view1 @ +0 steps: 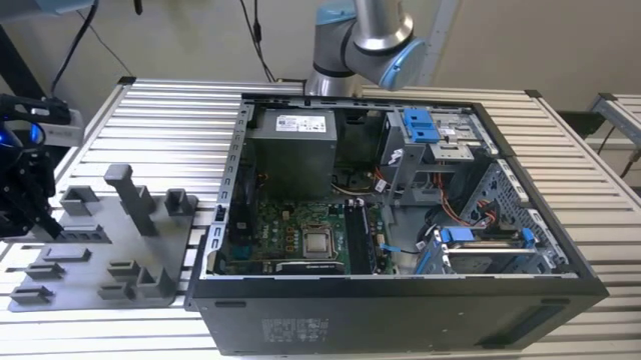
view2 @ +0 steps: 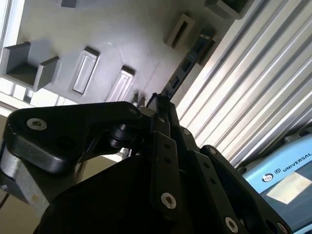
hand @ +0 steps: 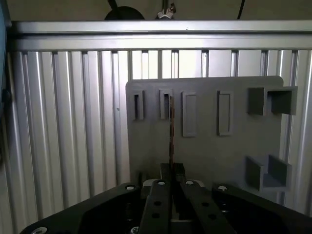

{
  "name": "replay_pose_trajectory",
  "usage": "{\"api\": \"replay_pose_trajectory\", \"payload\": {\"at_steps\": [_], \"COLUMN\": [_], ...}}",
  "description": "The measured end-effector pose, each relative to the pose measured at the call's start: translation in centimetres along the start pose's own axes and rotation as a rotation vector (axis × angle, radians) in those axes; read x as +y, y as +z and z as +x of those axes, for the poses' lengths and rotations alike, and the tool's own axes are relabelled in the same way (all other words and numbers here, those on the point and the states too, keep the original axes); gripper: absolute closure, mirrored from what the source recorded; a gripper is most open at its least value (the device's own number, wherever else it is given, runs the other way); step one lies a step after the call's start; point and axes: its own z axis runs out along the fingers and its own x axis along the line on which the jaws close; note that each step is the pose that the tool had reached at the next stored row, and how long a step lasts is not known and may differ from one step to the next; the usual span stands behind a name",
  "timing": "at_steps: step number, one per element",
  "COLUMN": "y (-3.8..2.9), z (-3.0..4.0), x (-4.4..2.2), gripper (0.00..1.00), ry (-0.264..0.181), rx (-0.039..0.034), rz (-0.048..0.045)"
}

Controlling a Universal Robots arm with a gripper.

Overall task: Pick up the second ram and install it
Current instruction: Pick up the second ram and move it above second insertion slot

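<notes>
My gripper (view1: 28, 196) hangs over the grey fixture plate (view1: 100, 259) at the exterior view's left. In both wrist views its two black fingers are shut on the second ram (hand: 171, 131), which shows edge-on as a thin dark strip. The strip runs from between the gripper's (hand: 171, 168) fingers out to a narrow slot on the fixture plate (hand: 209, 141). In the second wrist view the ram (view2: 187, 61) reaches from the gripper (view2: 159, 100) across the edge of the plate (view2: 107, 29). Whether its far end still sits in the slot I cannot tell.
The open computer case (view1: 401, 300) lies at the exterior view's right of the plate, with the motherboard (view1: 290, 232) and long dark memory slots (view1: 359, 236) beside the processor. Upright posts (view1: 130, 196) rise from the plate. The arm's base (view1: 361, 37) stands behind the case on the ribbed metal table (view1: 170, 127).
</notes>
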Motion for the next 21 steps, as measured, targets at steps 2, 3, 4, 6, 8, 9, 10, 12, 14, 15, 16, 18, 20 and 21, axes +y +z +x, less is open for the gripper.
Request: {"api": "replay_pose_trajectory", "payload": {"at_steps": [2, 3, 4, 6, 8, 9, 10, 12, 14, 15, 16, 18, 20, 21], "y": [-0.28, -0.44, -0.60, -0.92, -1.21, -1.36, -1.48, -1.72, -1.97, -2.10, -2.25, -2.50, -2.73, -2.83], "z": [0.00, 0.00, 0.00, 0.00, 0.00, 0.00, 0.00, 0.00, 0.00, -0.01, -0.01, 0.00, -0.01, -0.01], "x": [-0.01, -0.01, -0.02, -0.02, -0.03, -0.04, -0.04, -0.09, -0.16, -0.22, -0.30, -0.43, -0.45, -0.46], "gripper": [0.86, 0.86, 0.86, 0.86, 0.86, 0.86, 0.86, 0.86, 0.86, 0.86, 0.86, 0.86, 0.86, 0.86], "ry": [0.000, 0.000, 0.000, 0.000, 0.000, 0.000, 0.000, 0.000, 0.000, 0.000, 0.000, 0.000, 0.000, 0.000], "rx": [-0.0001, 0.0000, 0.0000, 0.0000, 0.0000, 0.0001, 0.0000, 0.0001, 0.0001, 0.0001, 0.0002, 0.0004, 0.0005, 0.0004], "rz": [0.0001, 0.0001, 0.0000, 0.0000, -0.0001, -0.0002, -0.0005, -0.0027, -0.0057, -0.0076, -0.0105, -0.0163, -0.0182, -0.0183]}}
